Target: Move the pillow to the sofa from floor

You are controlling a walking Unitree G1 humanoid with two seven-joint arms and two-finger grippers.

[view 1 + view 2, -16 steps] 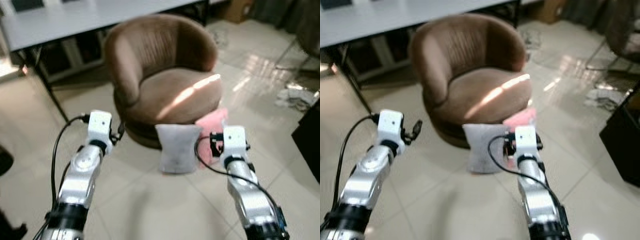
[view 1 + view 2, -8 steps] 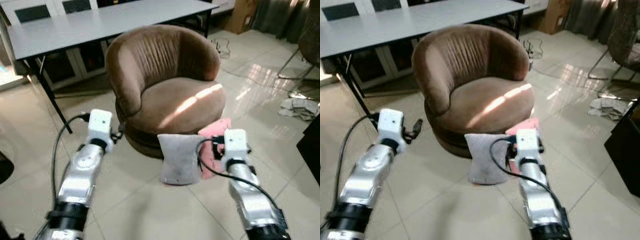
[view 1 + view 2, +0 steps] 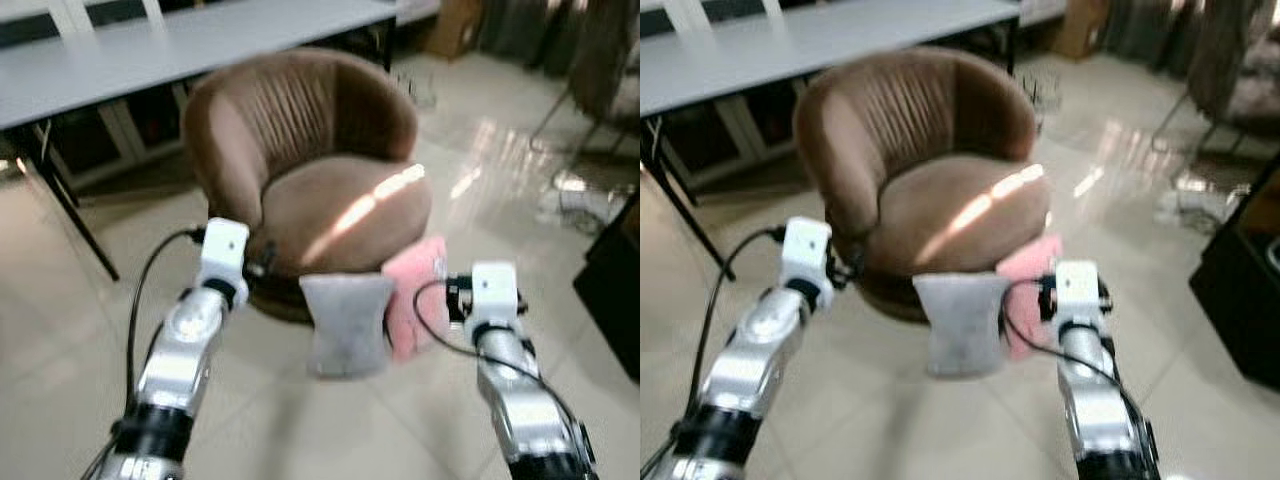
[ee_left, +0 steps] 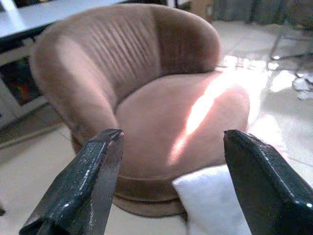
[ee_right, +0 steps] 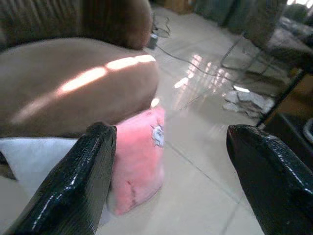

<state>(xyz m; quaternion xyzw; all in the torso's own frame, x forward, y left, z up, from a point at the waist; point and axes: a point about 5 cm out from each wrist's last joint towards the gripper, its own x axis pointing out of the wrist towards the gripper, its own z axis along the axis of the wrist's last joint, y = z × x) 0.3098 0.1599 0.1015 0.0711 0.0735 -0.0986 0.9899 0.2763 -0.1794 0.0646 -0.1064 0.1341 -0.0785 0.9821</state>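
A grey pillow (image 3: 346,324) stands upright on the tiled floor against the front of a round brown sofa chair (image 3: 310,170). Leaning beside it on the right is a pink pillow (image 3: 416,296), also on the floor. My left gripper (image 4: 171,181) is open, raised short of the chair's left front, its fingers (image 4: 95,186) framing the seat and a corner of the grey pillow (image 4: 215,203). My right gripper (image 5: 168,171) is open too, held to the right of the pillows, with the pink pillow (image 5: 139,154) beyond its left finger.
A long grey table (image 3: 150,45) stands behind the chair. A black cabinet (image 3: 615,290) sits at the right edge. Crumpled cloth (image 3: 585,205) lies on the glossy floor at the right rear, near thin metal chair legs (image 3: 1170,120).
The camera has swung, so the chair and pillows sit further left and lower in view. Both grippers stay open, at much the same distance from the pillows.
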